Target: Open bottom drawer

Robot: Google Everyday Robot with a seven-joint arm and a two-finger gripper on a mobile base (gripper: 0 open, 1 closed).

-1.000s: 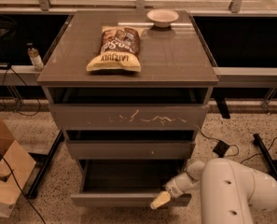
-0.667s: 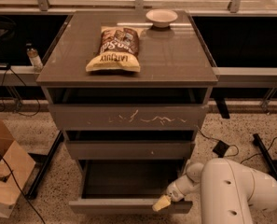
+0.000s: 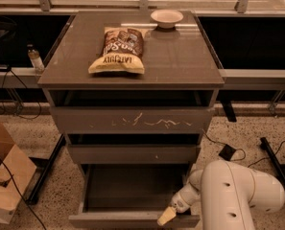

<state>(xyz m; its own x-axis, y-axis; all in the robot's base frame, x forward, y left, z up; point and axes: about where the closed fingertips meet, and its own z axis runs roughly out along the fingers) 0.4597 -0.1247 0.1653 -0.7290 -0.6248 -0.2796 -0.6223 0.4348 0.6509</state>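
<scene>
The room is dim, with a speckled floor (image 3: 51,195) and a long ledge by the windows. Far left, a cardboard box (image 3: 5,176) sits on the floor, and a small bottle (image 3: 35,59) stands on the ledge above it.

In the middle is a grey-brown cabinet. On the cabinet top (image 3: 180,61) lies a bag of chips (image 3: 119,51), with a little bowl (image 3: 167,17) behind it near the back edge. Below are a tall scratched drawer (image 3: 84,121) and a middle drawer (image 3: 108,153).

The bottom drawer (image 3: 113,220) is lowest, near the floor, and it sticks out toward us. It looks hard and stiff, with a thin flat front and no handle. I think it slides on rails, so a straight pull is best. The top edge of its front is the place to hook onto.

Right of the middle, the gripper (image 3: 167,216) touches that top edge. I cannot tell whether it is pinching the edge. The white arm (image 3: 238,195) bends behind it at the right.
</scene>
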